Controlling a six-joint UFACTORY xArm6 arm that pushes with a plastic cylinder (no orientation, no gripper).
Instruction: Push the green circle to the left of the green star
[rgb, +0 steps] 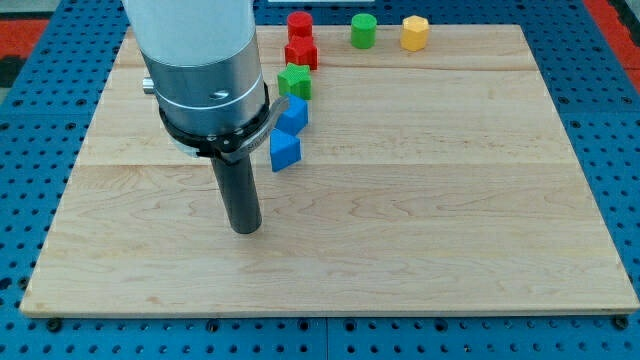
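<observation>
The green circle (363, 30) stands near the view's top edge, right of centre. The green star (295, 81) lies lower and to the view's left of it, just below a red star (301, 53). My tip (245, 228) rests on the wooden board (420, 190) left of centre, well below and to the view's left of both green blocks, touching no block. The arm's grey body hides part of the board at the upper left.
A red cylinder (299, 23) sits at the top above the red star. A yellow hexagon block (415, 33) is right of the green circle. Two blue blocks (292, 113) (284, 150) lie below the green star, close to my rod's right.
</observation>
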